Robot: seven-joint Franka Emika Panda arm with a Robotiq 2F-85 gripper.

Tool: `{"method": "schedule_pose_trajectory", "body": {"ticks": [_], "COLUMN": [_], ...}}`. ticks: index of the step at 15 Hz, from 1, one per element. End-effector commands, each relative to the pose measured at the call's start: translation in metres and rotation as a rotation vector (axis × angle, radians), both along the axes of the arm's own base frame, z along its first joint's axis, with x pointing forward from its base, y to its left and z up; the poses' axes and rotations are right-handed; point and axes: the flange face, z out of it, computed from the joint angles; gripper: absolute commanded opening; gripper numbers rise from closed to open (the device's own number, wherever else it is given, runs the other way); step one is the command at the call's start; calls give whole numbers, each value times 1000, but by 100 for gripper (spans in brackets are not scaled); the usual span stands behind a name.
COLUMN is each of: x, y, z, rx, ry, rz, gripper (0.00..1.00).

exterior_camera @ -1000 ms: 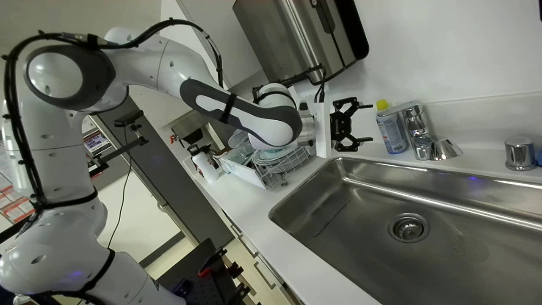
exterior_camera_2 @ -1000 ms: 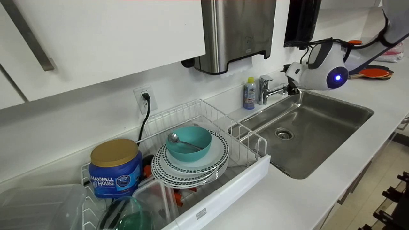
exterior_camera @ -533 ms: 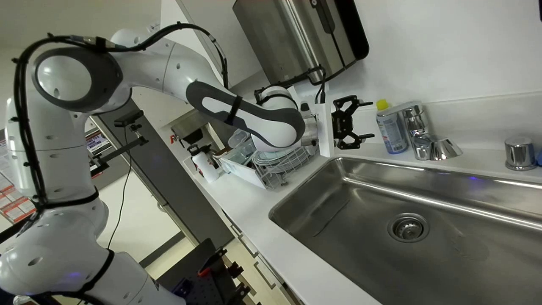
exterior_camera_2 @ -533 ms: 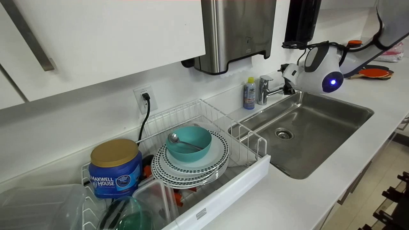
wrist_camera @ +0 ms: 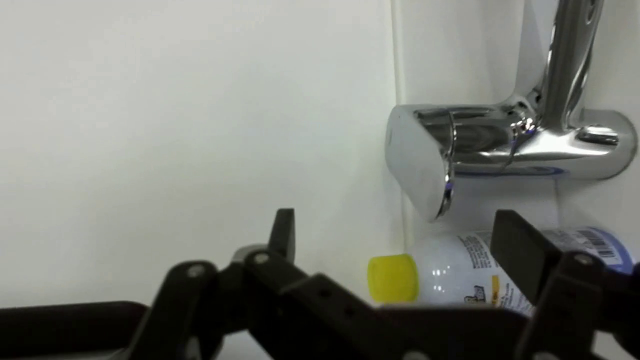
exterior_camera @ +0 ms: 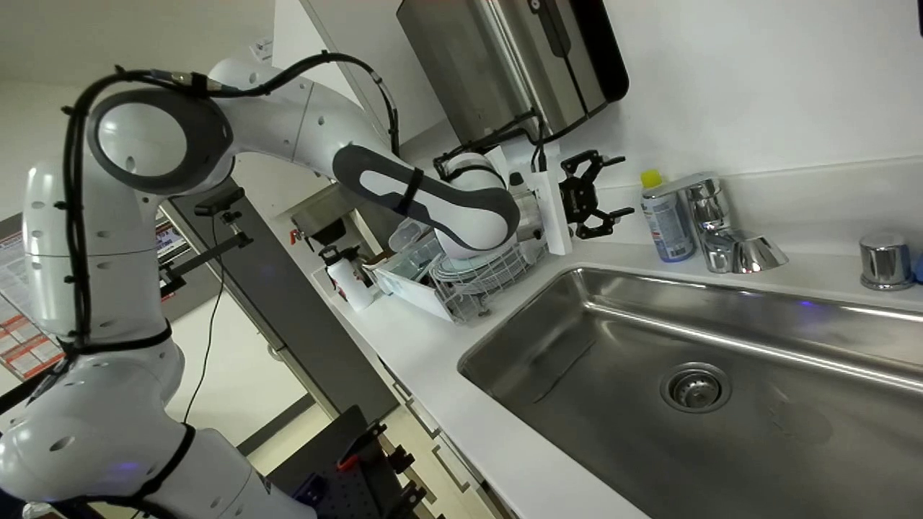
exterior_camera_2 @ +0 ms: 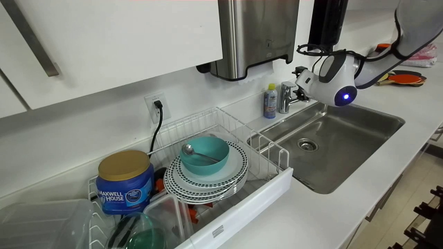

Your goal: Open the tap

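One chrome tap point(exterior_camera: 710, 215), one steel sink point(exterior_camera: 613, 432), your tool point(exterior_camera: 618, 187) with its jaws apart.
In an exterior view, from your tool, the tap stands near, toward four o'clock, at the sink's back edge; the wall dispenser point(exterior_camera: 505, 65) hangs toward eleven, and red-printed papers point(exterior_camera: 29, 324) show well apart toward nine. In both exterior views you see a yellow-capped bottle point(exterior_camera_2: 270, 102) just beside the tap at nine o'clock. Your white tabletop point(exterior_camera_2: 304, 214) runs around the sink and carries a dish rack point(exterior_camera_2: 242, 214) with a teal bowl point(exterior_camera_2: 207, 168) on stacked plates point(exterior_camera_2: 233, 167).
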Motion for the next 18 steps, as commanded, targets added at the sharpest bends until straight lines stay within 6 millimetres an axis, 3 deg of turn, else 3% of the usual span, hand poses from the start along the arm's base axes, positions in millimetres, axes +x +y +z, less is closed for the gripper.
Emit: {"method": "schedule_pose_trajectory", "body": {"ticks": [1,11,18], "x": [25,36,40], "y": [8,-41,-38], "z": [-6,-21,-24], "rx": [-46,-127,-122], "ry": [-58,-50,-55], "rz": [11,-37,-27], "gripper": [100,100,100]}}
